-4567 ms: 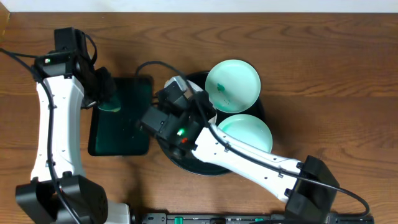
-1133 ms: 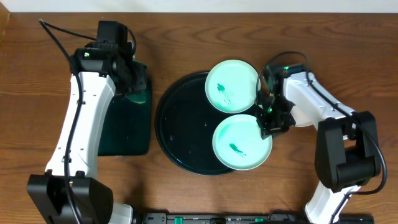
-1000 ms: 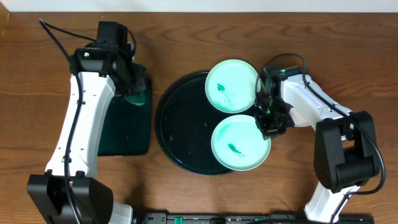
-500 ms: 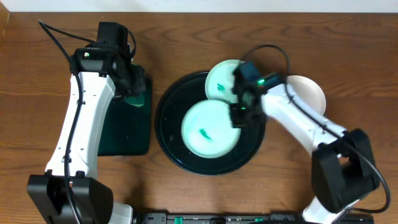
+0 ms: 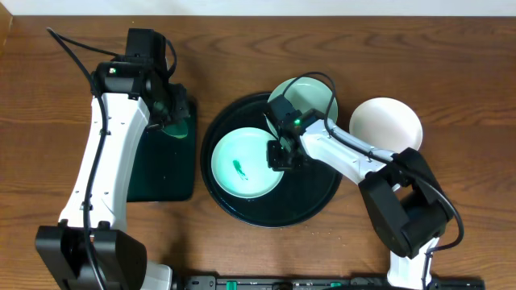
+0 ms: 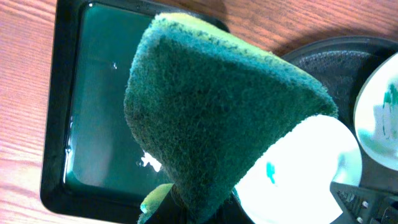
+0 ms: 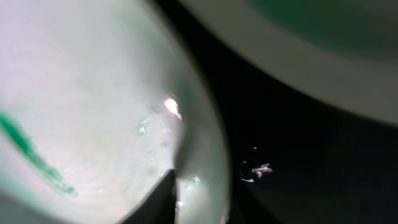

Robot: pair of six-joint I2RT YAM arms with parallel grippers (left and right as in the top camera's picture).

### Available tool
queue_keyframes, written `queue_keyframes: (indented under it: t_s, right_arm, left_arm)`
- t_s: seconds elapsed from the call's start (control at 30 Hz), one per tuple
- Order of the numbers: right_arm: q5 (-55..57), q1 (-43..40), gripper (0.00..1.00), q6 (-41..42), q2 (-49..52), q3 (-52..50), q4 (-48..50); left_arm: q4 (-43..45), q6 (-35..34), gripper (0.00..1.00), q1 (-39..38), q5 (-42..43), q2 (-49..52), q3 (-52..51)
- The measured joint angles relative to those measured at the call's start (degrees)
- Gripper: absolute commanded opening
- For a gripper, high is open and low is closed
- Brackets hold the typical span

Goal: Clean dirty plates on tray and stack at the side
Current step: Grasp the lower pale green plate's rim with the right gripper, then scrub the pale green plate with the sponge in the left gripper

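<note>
A brown wooden table (image 5: 451, 64) fills the overhead view. At its middle lies the round black tray (image 5: 310, 189), and on the left half of the tray sits the smeared mint plate (image 5: 246, 149), flat, with a short green streak near its centre. The right gripper (image 5: 278, 155) is at this plate's right rim. In the right wrist view one dark finger (image 7: 158, 199) lies on the inner slope of the rim, and the jaws seem slightly open around the edge, though the other finger is hidden.

The second mint plate (image 5: 310, 97) rests at the far edge of the tray, overlapping the rim, partly covered by the right arm. The left wrist view shows a green smear on it. The white plate (image 5: 389, 125) lies on the bare wood to the right of the tray, apart from it.

To the left, the left gripper (image 5: 165, 113) is clamped on a green sponge (image 6: 211, 118), held above the far end of the rectangular tray (image 5: 157, 173), which sits just beside the round one.
</note>
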Motion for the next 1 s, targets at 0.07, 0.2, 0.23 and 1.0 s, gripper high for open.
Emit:
queue_keyframes:
  t_s: [0.07, 0.2, 0.23, 1.0]
  right_arm:
    - [-2.1, -0.2, 0.32, -2.9, 0.5, 0.3, 0.0]
    - [-5.0, -1.4, 0.33, -9.1, 0.9, 0.7, 0.1]
    - [-5.7, -1.9, 0.33, -10.7, 1.0, 0.7, 0.2]
    - [1.9, -2.1, 0.01, -12.5, 2.2, 2.8, 4.7]
  left_arm:
    - [0.1, 0.0, 0.07, 0.0, 0.0, 0.0, 0.0]
    - [0.0, -0.1, 0.07, 0.0, 0.0, 0.0, 0.0]
    - [0.1, -0.2, 0.07, 0.0, 0.0, 0.0, -0.1]
    - [4.0, -8.6, 0.07, -3.5, 2.4, 0.0, -8.8]
